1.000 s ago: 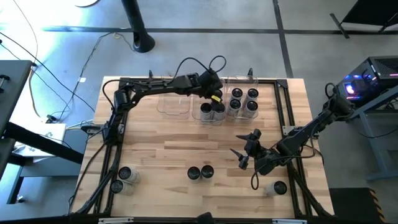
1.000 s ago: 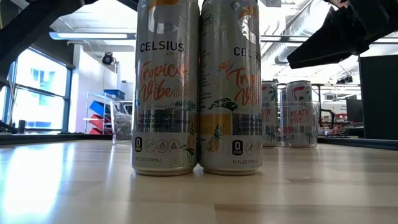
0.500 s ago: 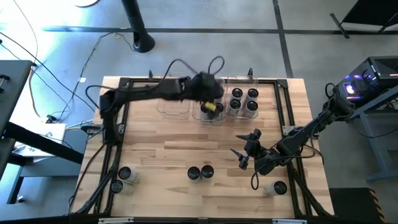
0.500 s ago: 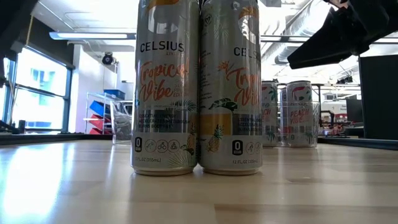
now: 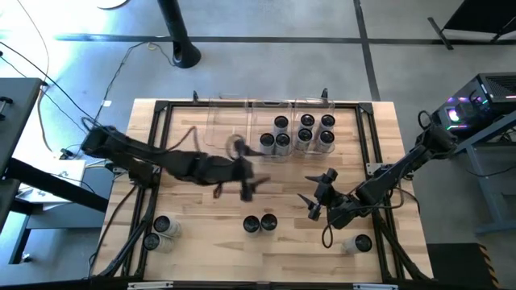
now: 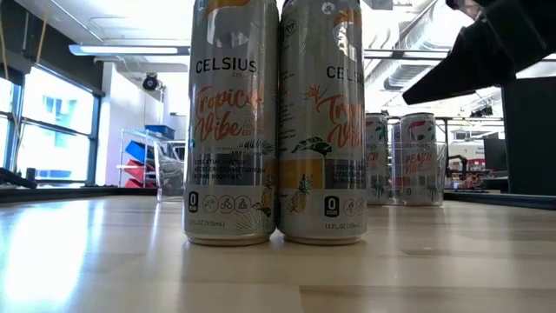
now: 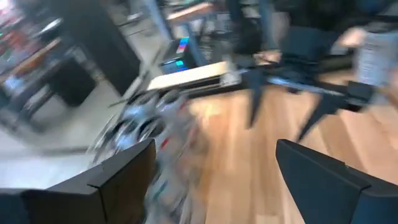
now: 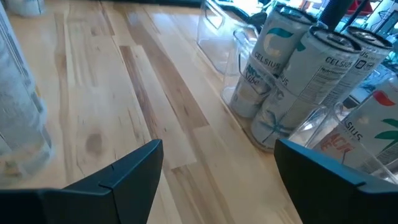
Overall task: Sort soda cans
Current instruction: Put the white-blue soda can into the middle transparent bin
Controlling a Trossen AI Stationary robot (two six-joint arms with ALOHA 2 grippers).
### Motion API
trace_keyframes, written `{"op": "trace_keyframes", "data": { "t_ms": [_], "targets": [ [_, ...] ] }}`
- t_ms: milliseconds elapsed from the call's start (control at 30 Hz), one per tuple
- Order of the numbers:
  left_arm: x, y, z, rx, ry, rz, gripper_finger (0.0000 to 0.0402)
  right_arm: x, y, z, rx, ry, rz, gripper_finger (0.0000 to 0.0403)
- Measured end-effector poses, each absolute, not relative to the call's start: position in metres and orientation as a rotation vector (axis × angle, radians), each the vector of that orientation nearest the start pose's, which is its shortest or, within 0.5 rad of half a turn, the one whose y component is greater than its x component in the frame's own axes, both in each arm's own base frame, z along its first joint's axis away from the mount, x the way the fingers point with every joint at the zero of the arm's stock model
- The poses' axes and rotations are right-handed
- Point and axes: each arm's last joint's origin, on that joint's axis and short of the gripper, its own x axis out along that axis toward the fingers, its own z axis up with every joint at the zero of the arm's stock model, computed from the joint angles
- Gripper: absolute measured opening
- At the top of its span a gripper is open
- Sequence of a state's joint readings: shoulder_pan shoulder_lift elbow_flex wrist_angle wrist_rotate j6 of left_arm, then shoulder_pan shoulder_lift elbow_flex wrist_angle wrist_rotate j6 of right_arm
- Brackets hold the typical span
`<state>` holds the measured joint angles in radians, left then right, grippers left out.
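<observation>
In the high view my left gripper hangs open over the middle of the table, a little beyond two pale cans that stand side by side near the near edge. Its wrist view is blurred; the left gripper holds nothing. My right gripper is open and empty to the right of that pair, and the right gripper points left across the table. Three cans stand in the middle clear bin, several cans in the right one. In the low view the front pair fills the picture.
An empty clear bin sits left of the filled ones at the far edge. Two cans stand at the near left corner and one can at the near right. A black frame rail borders the table. Bare wood lies between the arms.
My left gripper has drawn back from above the middle bin toward the near and left side, fast enough to blur, and now hangs over the table's middle. A third can shows in the middle bin where the gripper had been. My right arm has kept still.
</observation>
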<state>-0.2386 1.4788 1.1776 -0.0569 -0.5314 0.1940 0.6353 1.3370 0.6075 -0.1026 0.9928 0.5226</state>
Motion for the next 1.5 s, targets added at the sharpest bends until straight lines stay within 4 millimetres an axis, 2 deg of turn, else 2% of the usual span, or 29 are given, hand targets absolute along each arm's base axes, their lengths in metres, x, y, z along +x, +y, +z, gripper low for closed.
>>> {"op": "trace_keyframes", "data": {
  "t_ms": [133, 233, 333, 433, 600, 733, 900, 967, 1033, 1133, 1233, 1367, 1500],
  "targets": [
    [0.279, -0.051, 0.303, 0.172, 0.202, 0.372, 0.0328, 0.208, 0.122, 0.173, -0.137, 0.481, -0.476, 0.0302],
    [0.244, -0.046, 0.302, 0.071, 0.033, 0.359, 0.0328, 0.210, 0.120, 0.172, -0.153, 0.488, -0.484, 0.0302],
    [0.215, -0.050, 0.314, 0.040, -0.053, 0.302, 0.0328, 0.211, 0.118, 0.172, -0.161, 0.492, -0.489, 0.0302],
    [0.197, -0.061, 0.328, 0.068, -0.006, 0.296, 0.0328, 0.212, 0.116, 0.172, -0.176, 0.497, -0.493, 0.0302],
    [0.185, -0.088, 0.347, 0.156, 0.211, 0.341, 0.0328, 0.213, 0.115, 0.172, -0.147, 0.491, -0.500, 0.0302],
    [0.184, -0.109, 0.358, 0.171, 0.363, 0.316, 0.0328, 0.214, 0.115, 0.172, -0.114, 0.481, -0.506, 0.0302],
    [0.185, -0.133, 0.348, 0.208, 0.620, 0.170, 0.0328, 0.214, 0.116, 0.173, -0.094, 0.472, -0.505, 0.0302],
    [0.184, -0.138, 0.343, 0.125, 0.726, 0.149, 0.0328, 0.214, 0.116, 0.173, -0.093, 0.472, -0.505, 0.0302],
    [0.181, -0.138, 0.339, -0.038, 0.837, 0.197, 0.0328, 0.214, 0.116, 0.173, -0.091, 0.470, -0.505, 0.0302],
    [0.172, -0.133, 0.334, -0.294, 1.045, 0.342, 0.0326, 0.214, 0.116, 0.173, -0.097, 0.468, -0.502, 0.0302],
    [0.160, -0.129, 0.327, -0.478, 1.240, 0.503, 0.0325, 0.216, 0.117, 0.174, -0.110, 0.462, -0.494, 0.0302],
    [0.148, -0.131, 0.316, -0.632, 1.381, 0.655, 0.0324, 0.216, 0.117, 0.175, -0.130, 0.458, -0.487, 0.0302],
    [0.145, -0.134, 0.314, -0.697, 1.421, 0.690, 0.0324, 0.216, 0.117, 0.176, -0.151, 0.461, -0.485, 0.0302]
  ]
}}
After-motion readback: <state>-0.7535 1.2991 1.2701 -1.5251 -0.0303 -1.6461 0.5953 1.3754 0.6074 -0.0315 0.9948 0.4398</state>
